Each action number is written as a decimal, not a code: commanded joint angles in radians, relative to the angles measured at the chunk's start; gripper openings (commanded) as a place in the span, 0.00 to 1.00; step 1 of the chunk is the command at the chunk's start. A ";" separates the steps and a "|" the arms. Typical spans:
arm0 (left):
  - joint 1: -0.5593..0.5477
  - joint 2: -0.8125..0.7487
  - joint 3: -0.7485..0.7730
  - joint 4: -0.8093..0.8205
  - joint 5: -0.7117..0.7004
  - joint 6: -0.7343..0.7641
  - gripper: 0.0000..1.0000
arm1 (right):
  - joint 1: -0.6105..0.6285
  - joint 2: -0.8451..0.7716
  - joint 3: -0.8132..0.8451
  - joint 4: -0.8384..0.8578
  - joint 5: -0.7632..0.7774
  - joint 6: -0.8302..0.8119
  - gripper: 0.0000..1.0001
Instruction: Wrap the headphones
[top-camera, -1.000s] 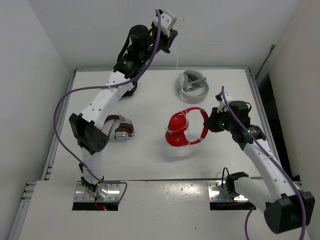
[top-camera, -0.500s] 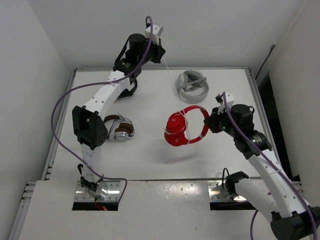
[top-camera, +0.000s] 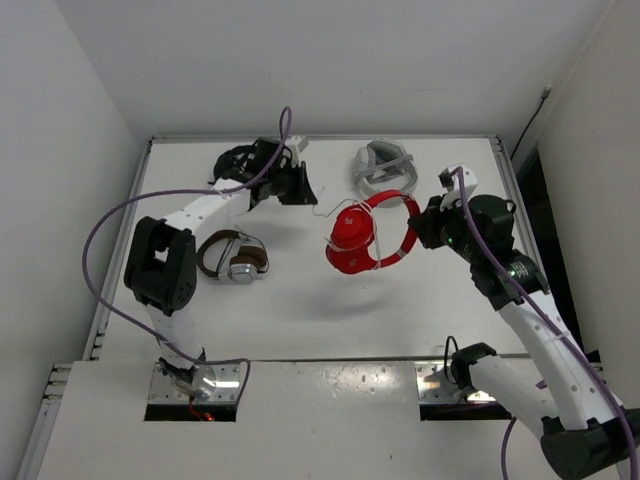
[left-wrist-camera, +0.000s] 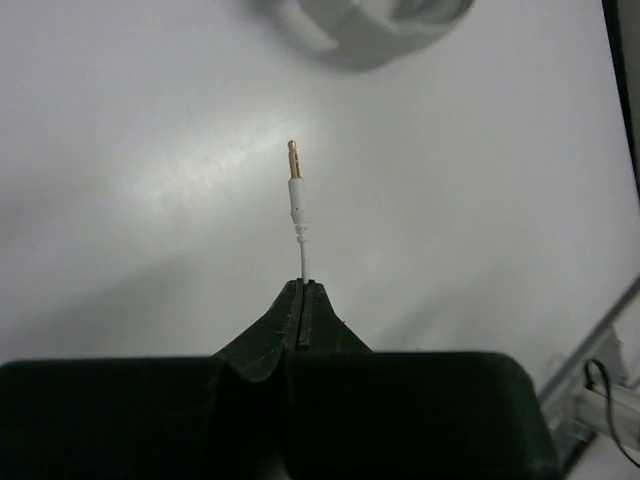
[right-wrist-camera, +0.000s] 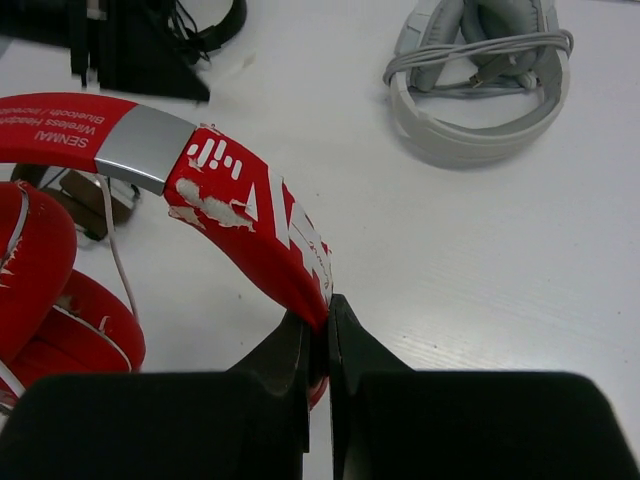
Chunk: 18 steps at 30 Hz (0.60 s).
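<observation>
The red headphones (top-camera: 362, 240) hang over the table's middle, held by the headband (right-wrist-camera: 240, 200). My right gripper (top-camera: 420, 228) is shut on the headband's middle, as the right wrist view (right-wrist-camera: 320, 322) shows. The earcups (right-wrist-camera: 40, 290) sit at that view's left with the thin white cable (right-wrist-camera: 115, 255) looped over them. My left gripper (top-camera: 300, 186) is low at the back left of the headphones. It is shut on the cable's end (left-wrist-camera: 303, 260), with the gold plug (left-wrist-camera: 294, 160) sticking out past the fingertips. Slack cable (top-camera: 330, 208) runs between it and the earcups.
A grey-white headset (top-camera: 383, 168) with its own cord wound round it lies at the back right; it also shows in the right wrist view (right-wrist-camera: 480, 90). Brown-and-silver headphones (top-camera: 235, 257) lie at the left. The table's raised rim (top-camera: 515, 190) runs along the right side.
My left arm has swung down from high above the back wall to just over the table, carrying the cable end. The right gripper has shifted the red headphones slightly toward the back.
</observation>
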 joint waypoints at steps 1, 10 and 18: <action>0.015 -0.139 -0.130 0.014 0.091 -0.184 0.00 | -0.013 0.005 0.064 0.105 0.009 0.113 0.00; -0.022 -0.262 -0.429 0.090 0.108 -0.365 0.00 | -0.088 0.092 0.064 0.060 -0.119 0.494 0.00; -0.052 -0.346 -0.518 0.184 -0.022 -0.487 0.00 | -0.163 0.202 0.042 0.079 -0.260 0.877 0.00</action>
